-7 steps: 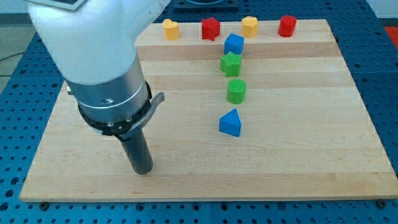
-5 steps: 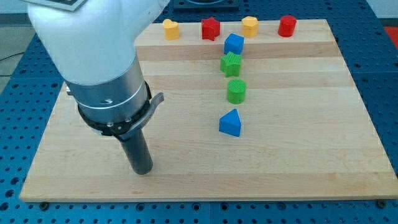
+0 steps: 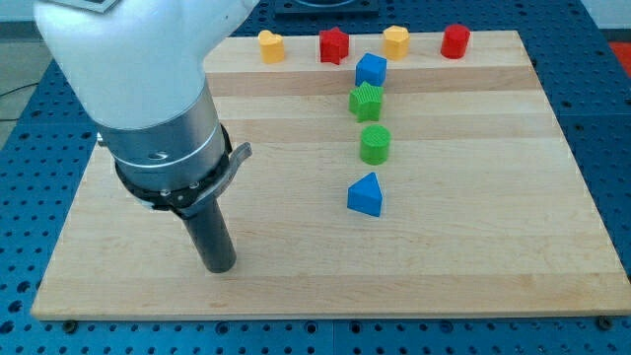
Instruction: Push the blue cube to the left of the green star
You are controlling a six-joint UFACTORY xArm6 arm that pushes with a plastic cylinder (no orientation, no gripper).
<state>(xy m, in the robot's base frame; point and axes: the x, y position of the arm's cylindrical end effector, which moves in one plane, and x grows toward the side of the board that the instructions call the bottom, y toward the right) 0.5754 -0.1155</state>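
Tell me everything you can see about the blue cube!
The blue cube is a small, bright blue block with flat faces; what it is made of is hard to tell. It sits upright near the view's top on the wooden board, just above the green star, close enough to seem touching. A yellow block stands just up and to its right, a red star up and left. My tip is far away, toward the view's bottom left.

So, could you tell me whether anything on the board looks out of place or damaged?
Nothing stands out: all eight blocks sit intact on the board, and my tip rests far left of the blue cube and green star.
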